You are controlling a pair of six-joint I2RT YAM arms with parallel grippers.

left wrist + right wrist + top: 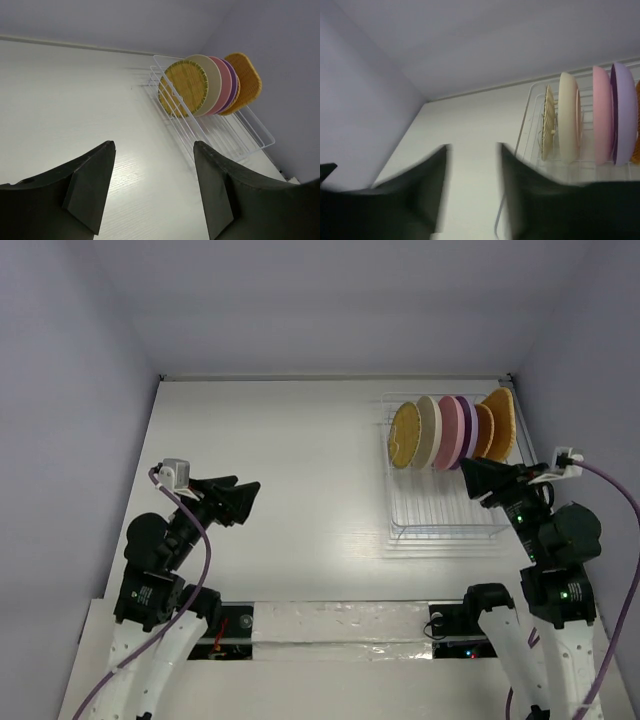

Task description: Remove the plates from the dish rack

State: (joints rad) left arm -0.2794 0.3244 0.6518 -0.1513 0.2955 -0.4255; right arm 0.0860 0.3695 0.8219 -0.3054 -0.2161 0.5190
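The white wire dish rack (445, 525) stands at the back right of the table. Several plates stand upright in its far end: a yellow textured round one (404, 436), a cream one (429, 432), a pink one (449, 432), a purple one (467, 428), an orange round one (483, 432) and an orange textured rounded-square one (500, 423). They also show in the left wrist view (184, 87) and the right wrist view (568, 117). My right gripper (468, 477) is open and empty over the rack's right side, just in front of the plates. My left gripper (248, 502) is open and empty over the table at the left.
Walls close in the table at the back and both sides. The rack's near half (440, 515) holds no plates. A taped strip (340, 630) runs along the near edge between the arm bases.
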